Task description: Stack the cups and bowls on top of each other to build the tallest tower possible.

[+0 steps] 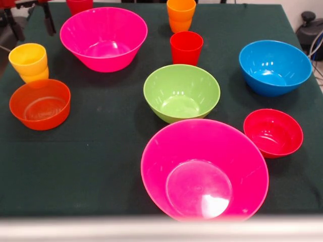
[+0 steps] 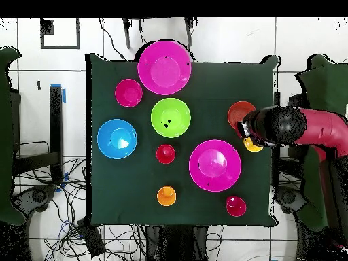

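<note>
All cups and bowls stand apart on the dark green table [image 1: 101, 166]; nothing is piled. A large pink bowl [image 1: 204, 169] is nearest, a second pink bowl [image 1: 103, 38] far left. The lime-green bowl [image 1: 181, 93] is in the middle, the blue bowl [image 1: 275, 67] and small red bowl [image 1: 273, 132] at the right. The translucent orange bowl [image 1: 40, 104] and yellow cup [image 1: 29, 62] are at the left. A red cup [image 1: 186, 48] and orange cup [image 1: 180, 15] stand behind the green bowl. My gripper [image 1: 32, 22] is open and empty, above the table near the yellow cup [image 2: 253, 144].
Another red cup [image 1: 79, 5] stands at the far edge, left of centre. In the overhead view the red arm [image 2: 312, 129] reaches in from the right over the table's edge. Cables lie on the floor around the table.
</note>
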